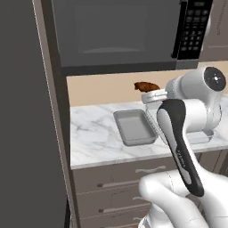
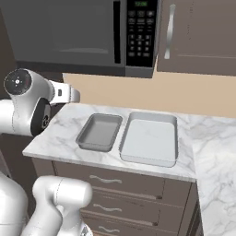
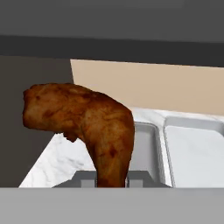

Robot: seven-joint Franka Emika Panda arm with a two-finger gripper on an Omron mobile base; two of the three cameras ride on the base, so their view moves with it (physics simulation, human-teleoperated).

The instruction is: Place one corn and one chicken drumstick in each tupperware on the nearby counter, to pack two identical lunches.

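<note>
Kitchen corner, rendered: you have a white marble counter with grey veins over grey drawer fronts with bar handles, a beige backsplash behind, and a dark microwave hung above with its keypad on the right side.

Far left in the left base view, a tall dark panel fills the edge beside the counter.

Moving right, the smaller mid-grey tupperware sits on the marble, open and holding nothing.

Just beside it on its right, edges near or touching, is the larger pale tupperware, also holding nothing. In the left base view the arm covers most of this one.

The chicken drumstick is in the air, well above the counter. In the hand view you see it rising from between the gripper finger tips, narrow end down in the grip, meaty end up and leaning left. The jaws are clamped on it.

In the left base view the drumstick shows as a small brown shape against the backsplash, at the end of the hand, above and behind the grey tray's far end; whether it hangs directly over that tray is hard to tell from these angles.

Right of the microwave, a brown cabinet door with a long handle.
</note>
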